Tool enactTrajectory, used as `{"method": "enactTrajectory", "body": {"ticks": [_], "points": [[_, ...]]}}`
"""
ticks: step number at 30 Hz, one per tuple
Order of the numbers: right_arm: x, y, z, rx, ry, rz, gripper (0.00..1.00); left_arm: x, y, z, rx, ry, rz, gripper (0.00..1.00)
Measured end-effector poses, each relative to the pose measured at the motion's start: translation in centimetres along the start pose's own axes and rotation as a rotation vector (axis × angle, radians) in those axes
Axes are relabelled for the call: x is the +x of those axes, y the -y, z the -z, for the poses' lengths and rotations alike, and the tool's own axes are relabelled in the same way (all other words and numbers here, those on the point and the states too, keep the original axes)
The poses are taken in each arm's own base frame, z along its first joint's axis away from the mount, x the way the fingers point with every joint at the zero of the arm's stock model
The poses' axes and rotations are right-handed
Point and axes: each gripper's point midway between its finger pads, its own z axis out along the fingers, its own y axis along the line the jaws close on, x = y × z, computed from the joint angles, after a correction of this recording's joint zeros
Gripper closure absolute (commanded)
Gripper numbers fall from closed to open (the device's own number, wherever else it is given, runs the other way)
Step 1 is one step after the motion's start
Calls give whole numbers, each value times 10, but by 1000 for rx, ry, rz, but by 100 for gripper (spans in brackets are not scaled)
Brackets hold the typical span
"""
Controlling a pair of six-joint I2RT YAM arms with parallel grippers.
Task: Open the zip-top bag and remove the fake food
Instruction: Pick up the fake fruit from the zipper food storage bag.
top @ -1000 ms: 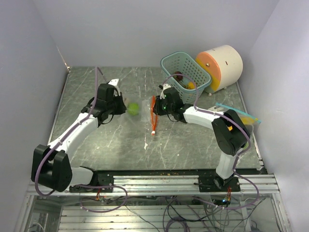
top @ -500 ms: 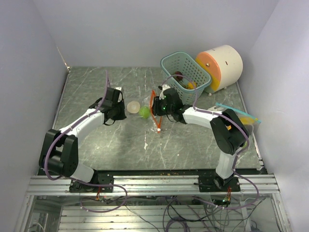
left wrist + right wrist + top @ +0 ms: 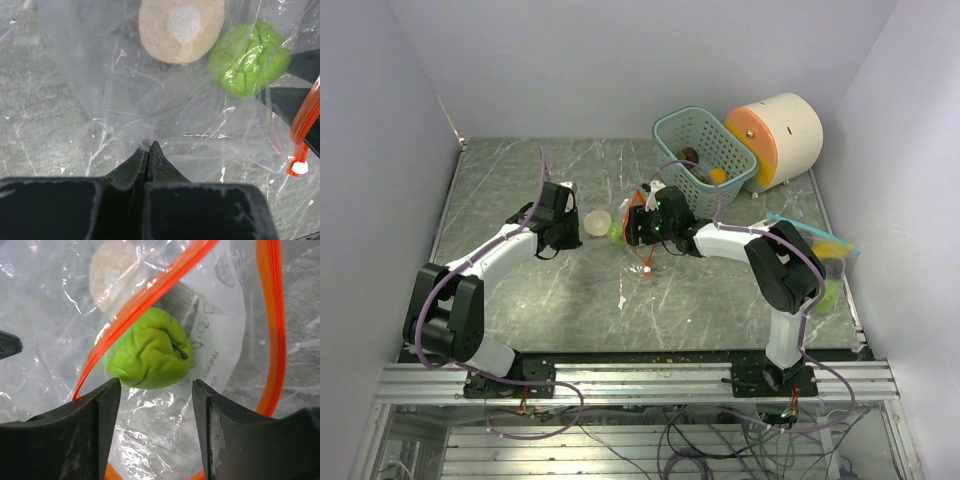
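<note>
- Top external view: the left gripper (image 3: 574,224) and right gripper (image 3: 632,228) face each other at mid-table (image 3: 720,300), with the bag (image 3: 642,262) between them.
- Same view: the cream food (image 3: 597,221) lies just right of the left gripper. The green food (image 3: 618,232) lies between it and the right gripper.
- Left wrist view: the left gripper (image 3: 148,150) has its jaws clenched on a fold of the clear bag (image 3: 100,75), well apart from the zip (image 3: 305,125).
- Same view: the cream food (image 3: 181,27) and green food (image 3: 248,57) sit side by side inside the film beyond the pinch, cream to the left.
- Right wrist view: the right gripper (image 3: 156,405) has its jaws released and its fingers (image 3: 95,435) spread wide. The green food (image 3: 150,355) lies just ahead of the gap, ungripped.
- Same view: the orange zip (image 3: 272,330) is parted. One strip crosses the green food's upper left edge and the other runs down the right.
- Same view: the cream food (image 3: 112,270) lies deeper in the bag (image 3: 50,330), behind creased film.
- Far right, top view: a tilted basket (image 3: 728,140) holds other small pieces, with the cylinder (image 3: 790,125) just beside it.
- Right edge, top view: a second bag (image 3: 820,247) has yellow contents.
</note>
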Motion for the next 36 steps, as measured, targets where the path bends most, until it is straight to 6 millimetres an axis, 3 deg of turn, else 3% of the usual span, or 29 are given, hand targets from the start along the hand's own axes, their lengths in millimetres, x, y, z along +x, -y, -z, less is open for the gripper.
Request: {"method": "enactTrajectory", "body": {"ticks": [9, 15, 21, 26, 28, 33, 36], "points": [[-15, -16, -1, -76, 23, 44, 16, 2, -1, -2, -2, -9, 0, 93], [-30, -23, -18, -111, 33, 78, 12, 3, -1, -3, -1, -15, 0, 93], [-15, -10, -39, -83, -31, 78, 17, 4, -1, -4, -1, -18, 0, 93], [-4, -1, -41, -45, -67, 77, 37, 4, -2, -4, -3, -18, 3, 93], [-4, 2, -41, -32, -69, 83, 43, 3, -3, -4, -5, -17, 6, 93], [-6, 10, -30, 12, -85, 89, 45, 3, -5, -4, -6, -19, 13, 93], [-21, 15, -14, 36, -73, 85, 46, 5, -8, -5, -7, -27, 20, 93]]}}
